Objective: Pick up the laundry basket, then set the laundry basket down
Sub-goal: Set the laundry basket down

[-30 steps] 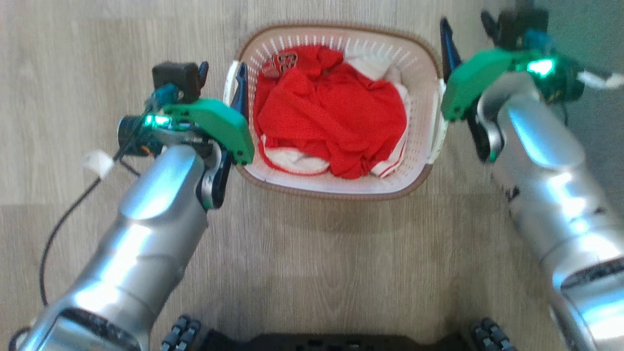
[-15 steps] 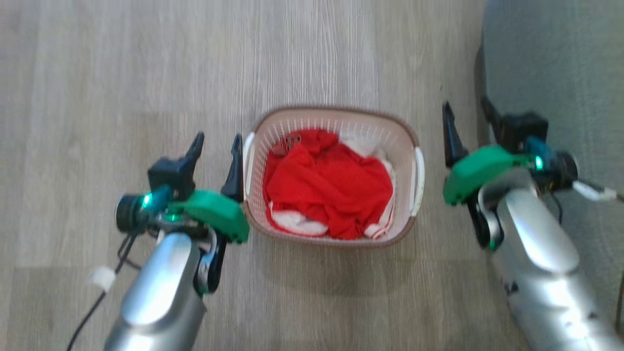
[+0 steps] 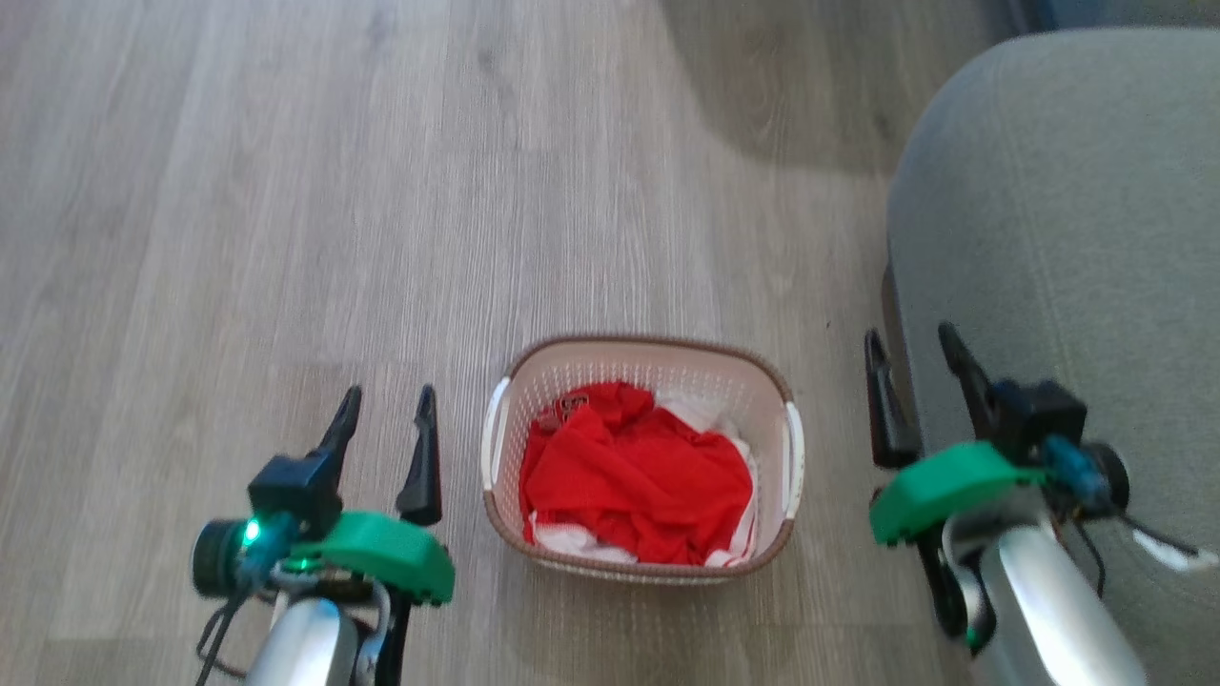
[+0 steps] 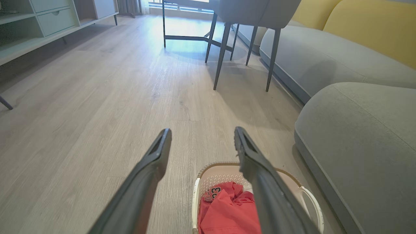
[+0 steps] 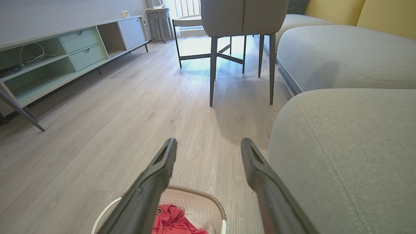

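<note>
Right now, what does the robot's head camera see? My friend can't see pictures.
A cream laundry basket with a brown rim sits on a wooden floor, holding red and white clothes. The left gripper and the right gripper hang open either side, not touching it. A grey sofa is at the right.
</note>
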